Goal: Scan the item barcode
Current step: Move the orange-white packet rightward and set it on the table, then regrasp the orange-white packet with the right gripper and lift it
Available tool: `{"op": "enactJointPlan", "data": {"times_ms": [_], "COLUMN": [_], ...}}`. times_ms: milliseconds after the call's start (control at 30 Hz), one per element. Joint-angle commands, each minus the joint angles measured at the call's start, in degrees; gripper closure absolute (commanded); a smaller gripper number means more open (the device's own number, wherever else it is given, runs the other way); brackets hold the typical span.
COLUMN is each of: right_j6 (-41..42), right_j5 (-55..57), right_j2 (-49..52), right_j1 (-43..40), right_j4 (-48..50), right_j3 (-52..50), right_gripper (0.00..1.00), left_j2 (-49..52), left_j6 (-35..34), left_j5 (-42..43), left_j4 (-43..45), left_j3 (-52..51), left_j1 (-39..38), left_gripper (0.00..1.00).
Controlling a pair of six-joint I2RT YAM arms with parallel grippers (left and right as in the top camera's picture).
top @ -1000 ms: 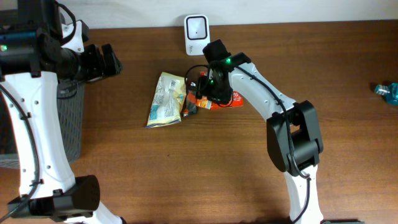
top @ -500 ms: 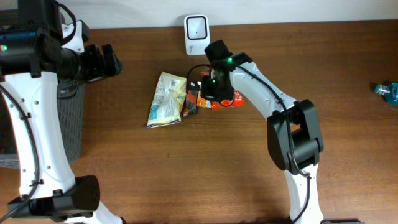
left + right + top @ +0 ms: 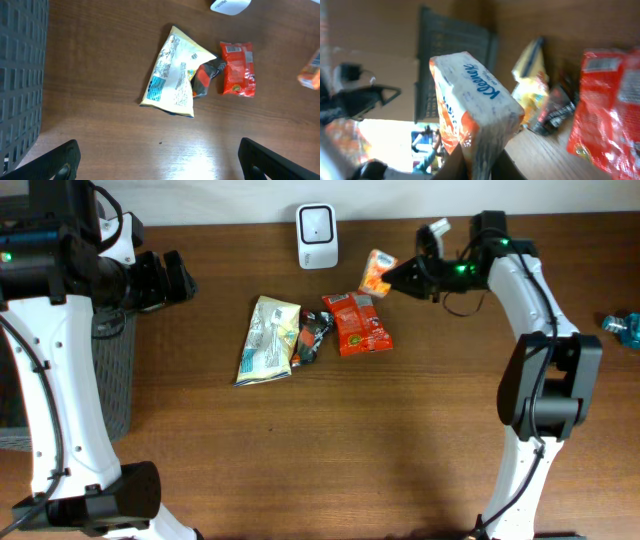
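My right gripper [image 3: 402, 278] is shut on an orange and white tissue pack [image 3: 377, 272], holding it off the table to the right of the white barcode scanner [image 3: 316, 223]. In the right wrist view the tissue pack [image 3: 475, 110] fills the middle, pinched at its lower end between the two dark fingers of my right gripper [image 3: 481, 167]. A barcode shows on its upward face. My left gripper [image 3: 178, 277] hangs open at the far left, well away from the items; in its wrist view the left gripper [image 3: 160, 160] has nothing between its wide-apart fingers.
On the table lie a yellow-white packet [image 3: 267, 340], a small dark wrapper [image 3: 312, 340] and a red packet [image 3: 357, 322]. A dark mesh basket [image 3: 112, 370] stands at the left edge. A blue object [image 3: 622, 326] sits at the far right edge.
My right arm closed on the tissue pack at the pile, lifted it and swung right toward the back of the table. The red packet is now uncovered. The left arm stayed still.
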Motion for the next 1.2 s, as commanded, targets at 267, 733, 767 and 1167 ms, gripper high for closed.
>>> {"op": "enactJointPlan", "data": {"times_ms": [267,733,767,1167], "right_j6": [-1.0,0.5,0.5,-0.6], "right_j5": [55.5,70.9,70.9,67.2], "right_j2": [0.7,0.7,0.7,0.7], "right_j1": [10.4,0.8,0.7,-4.5], "right_j4": [-15.2,-17.0,-17.0,-18.7], "right_j3": [0.9,0.8,0.8,-1.2], "right_gripper": [0.83,0.01,0.01,0.32], "left_j2": [-0.6,-0.6,-0.6,-0.6], "left_j6": [-0.5,-0.5,-0.5,-0.5], "left_j5": [0.0,0.0,0.0,0.0], "left_j4": [-0.1,-0.1,-0.1,-0.1], "left_j3": [0.3,0.3,0.3,0.3], "left_j1": [0.0,0.0,0.0,0.0], "left_gripper": [0.01,0.01,0.01,0.01]}}
